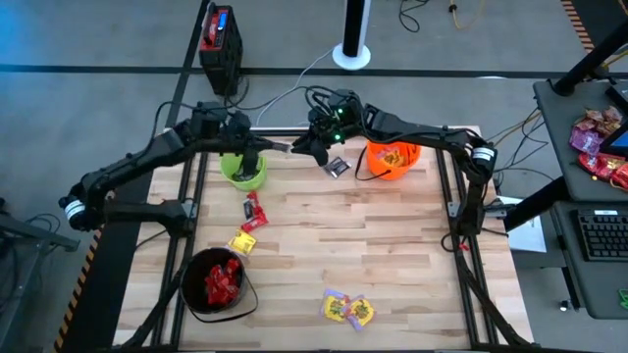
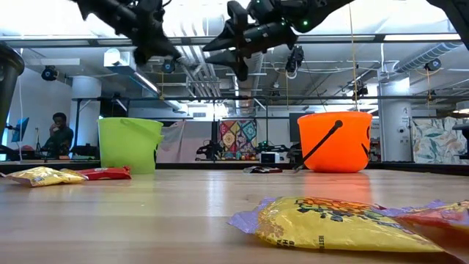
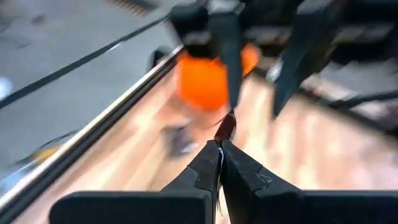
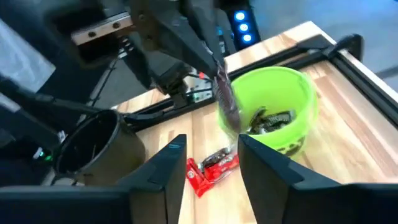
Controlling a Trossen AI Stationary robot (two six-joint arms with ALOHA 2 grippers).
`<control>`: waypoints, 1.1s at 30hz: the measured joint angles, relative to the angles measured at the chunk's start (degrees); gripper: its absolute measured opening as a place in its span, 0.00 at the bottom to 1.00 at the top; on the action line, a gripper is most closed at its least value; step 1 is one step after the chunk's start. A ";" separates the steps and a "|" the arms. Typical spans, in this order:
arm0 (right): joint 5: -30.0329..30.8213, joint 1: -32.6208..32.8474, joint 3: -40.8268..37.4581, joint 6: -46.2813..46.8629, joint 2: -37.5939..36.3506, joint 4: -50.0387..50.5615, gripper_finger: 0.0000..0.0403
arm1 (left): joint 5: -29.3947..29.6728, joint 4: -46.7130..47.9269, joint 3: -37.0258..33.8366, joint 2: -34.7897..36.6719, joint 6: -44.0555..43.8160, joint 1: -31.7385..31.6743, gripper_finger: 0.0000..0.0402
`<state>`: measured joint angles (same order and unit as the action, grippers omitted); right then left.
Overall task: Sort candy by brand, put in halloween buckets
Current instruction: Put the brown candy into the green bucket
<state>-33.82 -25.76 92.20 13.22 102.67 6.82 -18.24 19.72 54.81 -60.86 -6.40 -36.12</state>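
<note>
My left gripper (image 3: 221, 146) is shut on a dark, silvery-wrapped candy (image 4: 225, 102) in the air beside the lime green bucket (image 1: 243, 175). My right gripper (image 4: 208, 155) faces it, open, with a finger on either side of the candy's lower end. The green bucket holds dark candies (image 4: 273, 119). The orange bucket (image 1: 392, 162) holds yellow-orange candies, and the black bucket (image 1: 216, 284) holds red ones. A dark candy (image 1: 337, 167), a red candy (image 1: 255, 211) and yellow candies (image 1: 242, 242) (image 1: 348, 309) lie on the table. My left gripper pinches the dark candy's wrapper end (image 3: 226, 126) between its two fingertips. The fingers (image 4: 202, 53) slant down from the table's left side. The candy hangs below them, lifted clear of the table and beside the green bucket's rim (image 4: 249, 78).
The table's metal frame rail (image 1: 294, 130) runs along the far edge behind both grippers. A red candy (image 4: 211, 167) lies on the wood in front of the green bucket. Bare wood lies in the middle of the table (image 1: 392, 235). A person (image 2: 58, 136) sits far off in the room.
</note>
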 joint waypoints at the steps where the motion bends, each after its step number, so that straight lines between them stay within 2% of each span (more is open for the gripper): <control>1: 0.45 -0.17 0.00 0.80 0.00 0.18 0.34 | 2.37 4.66 1.83 0.00 1.46 0.00 0.00; 5: 3.82 -1.40 0.02 2.93 0.00 2.15 0.38 | 9.15 22.42 7.33 -0.13 4.45 -0.90 0.00; 10: 8.83 -3.28 0.02 3.67 0.00 8.83 0.40 | 17.69 36.47 5.55 -2.01 6.09 -2.61 0.00; 19: 9.13 -4.33 0.09 3.34 0.00 15.75 0.40 | 19.24 36.26 3.53 -9.18 8.41 -4.77 0.00; 25: 17.84 -5.52 0.09 6.82 1.67 22.63 0.43 | 18.39 36.43 3.54 -13.21 7.54 -4.76 0.03; 30: 19.04 -5.67 0.11 9.73 5.04 23.63 0.44 | 17.32 36.55 3.54 -14.64 7.39 -4.76 0.09; 33: 21.76 -5.51 3.30 9.76 7.66 30.50 0.44 | 17.36 36.58 3.54 -14.84 7.37 -4.76 0.13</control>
<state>-12.06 -31.27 95.50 22.98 110.33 37.32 -0.88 56.29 58.35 -75.70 0.97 -40.88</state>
